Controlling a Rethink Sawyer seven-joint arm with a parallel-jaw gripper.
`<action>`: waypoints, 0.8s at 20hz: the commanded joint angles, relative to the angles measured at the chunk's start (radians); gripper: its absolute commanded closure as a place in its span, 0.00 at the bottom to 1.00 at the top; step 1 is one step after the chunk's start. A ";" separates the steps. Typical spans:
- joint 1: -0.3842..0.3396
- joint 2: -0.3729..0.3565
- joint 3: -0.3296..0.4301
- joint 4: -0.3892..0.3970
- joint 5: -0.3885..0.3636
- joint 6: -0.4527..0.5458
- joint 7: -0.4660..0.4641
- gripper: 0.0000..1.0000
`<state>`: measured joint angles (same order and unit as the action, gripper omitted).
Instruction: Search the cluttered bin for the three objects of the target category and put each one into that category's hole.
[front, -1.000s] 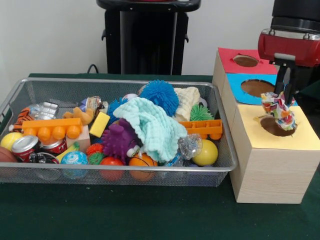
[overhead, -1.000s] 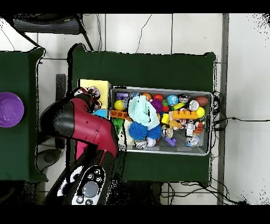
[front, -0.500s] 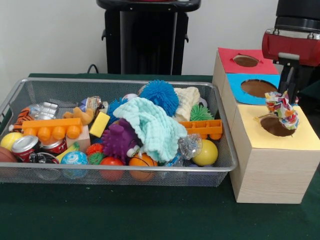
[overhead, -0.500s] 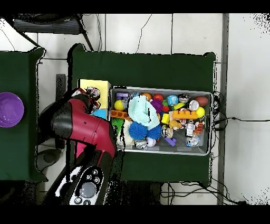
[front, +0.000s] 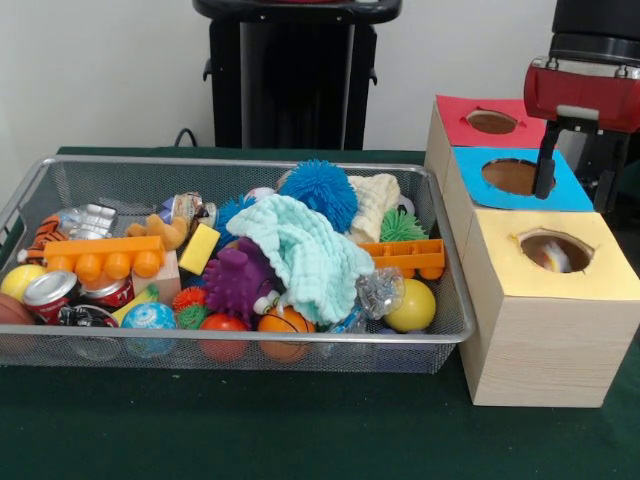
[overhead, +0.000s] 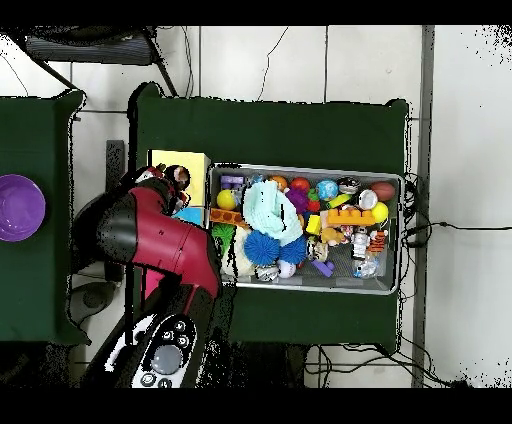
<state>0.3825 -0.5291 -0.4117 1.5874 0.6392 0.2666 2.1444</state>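
Cluttered bin (front: 60, 165) sits on green table (front: 250, 430), left of three boxes in front view, packed w/ toys: mint cloth (front: 300, 250) on top mid, blue spiky ball (front: 318, 190) behind it, purple spiky toy (front: 238, 278), orange block strip (front: 105, 255) at left, soda cans (front: 50, 292) front-left, yellow ball (front: 413, 305) front-right.

Arm comes down at top right; gripper (front: 575, 175) hangs over yellow-top box, by its hole. Fingers (front: 545, 165) spread apart, jaws open, nothing between them. Bit of pale stuff visible inside yellow box's hole (front: 553, 252). Red-top box (front: 455, 120) farthest back.

Overhead: red arm (overhead: 160, 240) bends across boxes beside bin's short side; gripper hidden under it there.

Room: air above bin free; bin rim nearly touching yellow box. Table bare in front of bin.

Can labels too small to read.
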 joint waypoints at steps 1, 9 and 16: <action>-0.028 0.032 0.055 0.069 0.030 0.114 0.256 0.00; -0.020 0.016 0.031 0.067 0.024 0.141 0.260 0.00; -0.115 -0.014 0.026 0.046 -0.048 0.154 0.116 0.00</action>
<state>0.3526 -0.5386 -0.4195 1.5873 0.6333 0.2843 2.1444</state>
